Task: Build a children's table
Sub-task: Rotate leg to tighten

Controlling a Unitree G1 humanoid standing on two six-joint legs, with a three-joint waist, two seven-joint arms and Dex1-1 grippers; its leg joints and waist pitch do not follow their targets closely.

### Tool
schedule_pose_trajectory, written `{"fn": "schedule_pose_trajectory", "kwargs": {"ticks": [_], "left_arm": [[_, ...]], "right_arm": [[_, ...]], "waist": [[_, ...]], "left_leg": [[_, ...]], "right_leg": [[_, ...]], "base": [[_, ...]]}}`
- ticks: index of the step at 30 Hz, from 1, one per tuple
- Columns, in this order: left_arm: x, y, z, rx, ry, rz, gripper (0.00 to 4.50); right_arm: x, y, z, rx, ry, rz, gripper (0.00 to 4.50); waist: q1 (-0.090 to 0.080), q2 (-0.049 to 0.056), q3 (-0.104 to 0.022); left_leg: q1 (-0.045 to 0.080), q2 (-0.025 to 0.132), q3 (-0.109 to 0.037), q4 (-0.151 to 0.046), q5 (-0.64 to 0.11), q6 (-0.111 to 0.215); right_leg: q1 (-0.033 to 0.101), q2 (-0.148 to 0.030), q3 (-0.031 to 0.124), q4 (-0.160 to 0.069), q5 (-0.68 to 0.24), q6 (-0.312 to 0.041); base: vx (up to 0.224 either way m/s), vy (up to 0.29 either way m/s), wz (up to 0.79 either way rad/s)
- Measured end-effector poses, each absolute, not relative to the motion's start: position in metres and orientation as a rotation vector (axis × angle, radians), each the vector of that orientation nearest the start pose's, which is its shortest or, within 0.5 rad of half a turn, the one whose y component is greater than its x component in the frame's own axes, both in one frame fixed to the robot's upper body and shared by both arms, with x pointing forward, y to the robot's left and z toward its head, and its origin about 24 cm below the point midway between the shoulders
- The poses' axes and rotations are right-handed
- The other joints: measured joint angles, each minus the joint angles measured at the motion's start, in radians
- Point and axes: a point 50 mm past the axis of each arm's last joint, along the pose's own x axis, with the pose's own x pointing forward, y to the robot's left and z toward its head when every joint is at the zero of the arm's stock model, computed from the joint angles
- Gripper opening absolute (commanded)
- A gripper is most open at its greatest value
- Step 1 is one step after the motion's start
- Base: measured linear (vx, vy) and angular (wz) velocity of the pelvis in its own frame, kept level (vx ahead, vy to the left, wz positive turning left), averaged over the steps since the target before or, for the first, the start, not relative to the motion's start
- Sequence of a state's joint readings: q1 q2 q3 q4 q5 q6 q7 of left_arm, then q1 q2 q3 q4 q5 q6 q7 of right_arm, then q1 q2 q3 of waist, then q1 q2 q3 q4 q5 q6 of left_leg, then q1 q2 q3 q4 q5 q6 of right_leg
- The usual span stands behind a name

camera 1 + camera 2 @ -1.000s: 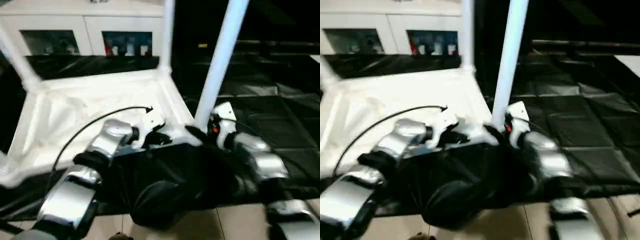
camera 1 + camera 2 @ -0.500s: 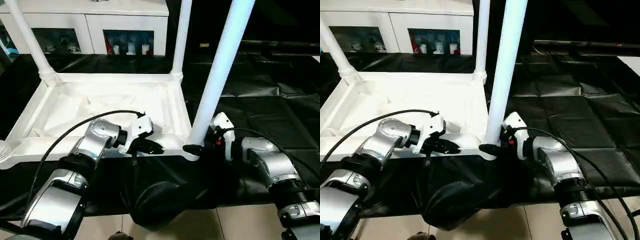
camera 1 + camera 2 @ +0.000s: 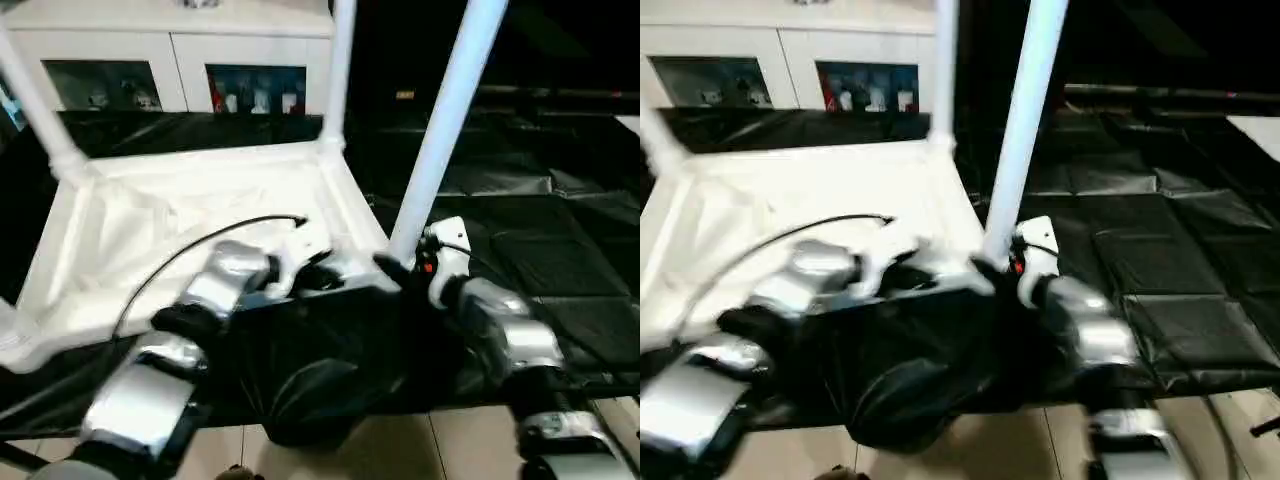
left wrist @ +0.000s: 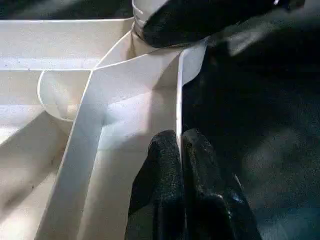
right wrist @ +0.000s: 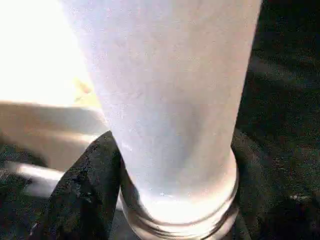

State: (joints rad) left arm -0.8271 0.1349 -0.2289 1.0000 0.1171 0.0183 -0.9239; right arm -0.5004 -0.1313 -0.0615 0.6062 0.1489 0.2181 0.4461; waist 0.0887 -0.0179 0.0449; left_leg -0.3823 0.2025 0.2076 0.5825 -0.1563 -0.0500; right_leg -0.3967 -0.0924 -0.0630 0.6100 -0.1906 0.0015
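The upturned tabletop (image 3: 200,215) lay on the black mat (image 3: 540,200), its near-right leg (image 3: 440,130) upright in its corner socket. The right gripper (image 5: 170,200) clasped that leg's base; the left gripper (image 4: 181,150) pinched the near rim. Turning the leg should go better with the rim pinned.

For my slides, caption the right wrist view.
Right gripper clasps the base of a white table leg at its corner socket.

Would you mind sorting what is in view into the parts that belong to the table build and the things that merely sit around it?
Part of the job:
- tabletop, lying upside down
- near leg, standing in its corner socket
- far leg
- leg at the far left corner

Just lying about:
- white cabinet behind
- black sheeting on the work table
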Motion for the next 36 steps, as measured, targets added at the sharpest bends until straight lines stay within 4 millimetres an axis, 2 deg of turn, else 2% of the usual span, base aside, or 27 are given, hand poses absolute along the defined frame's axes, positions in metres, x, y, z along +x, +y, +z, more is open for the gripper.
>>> {"fn": "schedule_pose_trajectory", "kwargs": {"ticks": [3,6,8,10,11,20,25,29,36], "left_arm": [[0.353,0.067,0.048,0.354,0.417,-1.097,0.0],[0.353,0.063,0.048,0.341,0.421,-1.087,0.0],[0.353,0.062,0.048,0.341,0.42,-1.088,0.0],[0.353,0.063,0.048,0.343,0.417,-1.094,0.0],[0.353,0.063,0.049,0.345,0.414,-1.099,0.0],[0.347,0.098,0.053,0.389,0.4,-1.259,0.0],[0.338,0.112,0.054,0.396,0.421,-1.389,0.0],[0.334,0.121,0.055,0.39,0.436,-1.431,0.0],[0.332,0.127,0.056,0.399,0.444,-1.451,0.0]], "right_arm": [[0.338,-0.14,0.028,0.095,0.3,0.336,2.77],[0.339,-0.14,0.027,0.077,0.285,0.313,2.77],[0.339,-0.141,0.027,0.075,0.276,0.313,3.46],[0.339,-0.14,0.027,0.077,0.277,0.335,3.49],[0.338,-0.142,0.028,0.073,0.278,0.361,3.69],[0.324,-0.162,0.041,-0.087,0.348,0.799,3.69],[0.315,-0.163,0.046,-0.107,0.389,1.001,3.69],[0.311,-0.162,0.047,-0.091,0.404,1.086,3.69],[0.309,-0.163,0.048,-0.08,0.424,1.123,3.02]], "waist": [[0.001,0.002,-0.001],[0.001,0.005,-0.003],[0.002,0.006,-0.003],[0.001,0.006,-0.003],[0.001,0.006,-0.003],[0.002,0.008,-0.002],[0.006,0.008,-0.001],[0.008,0.007,0.0],[0.011,0.006,0.0]], "left_leg": [[0.0,-0.001,0.0,0.0,0.0,0.0],[0.0,-0.003,0.0,-0.002,0.0,0.0],[0.0,-0.003,-0.001,-0.003,0.0,0.0],[-0.001,-0.003,-0.001,-0.003,0.0,0.0],[-0.001,-0.003,-0.001,-0.003,0.0,0.0],[-0.003,0.0,-0.001,-0.007,0.0,0.0],[-0.003,0.001,-0.001,-0.007,0.0,0.0],[-0.003,0.001,0.0,-0.006,0.0,0.0],[-0.004,0.001,0.0,-0.006,0.0,0.0]], "right_leg": [[0.001,-0.001,0.001,0.0,0.0,0.0],[0.001,-0.001,0.002,-0.001,0.0,0.0],[0.001,-0.001,0.001,0.0,0.0,0.0],[0.001,-0.001,0.001,0.0,0.0,0.0],[0.001,-0.001,0.001,0.0,0.0,0.0],[-0.003,0.001,-0.002,0.0,0.0,0.001],[-0.003,0.001,-0.002,-0.001,0.0,0.0],[-0.003,0.001,-0.001,0.0,0.0,0.0],[-0.003,0.001,-0.002,0.0,-0.001,0.0]], "base": [[0.0,0.0,0.0],[0.0,0.0,0.0],[0.0,0.0,0.0],[0.0,0.0,0.0],[0.0,0.0,0.0],[0.0,0.0,0.0],[0.0,0.0,0.0],[0.0,0.0,0.0],[0.0,0.0,0.0]]}}
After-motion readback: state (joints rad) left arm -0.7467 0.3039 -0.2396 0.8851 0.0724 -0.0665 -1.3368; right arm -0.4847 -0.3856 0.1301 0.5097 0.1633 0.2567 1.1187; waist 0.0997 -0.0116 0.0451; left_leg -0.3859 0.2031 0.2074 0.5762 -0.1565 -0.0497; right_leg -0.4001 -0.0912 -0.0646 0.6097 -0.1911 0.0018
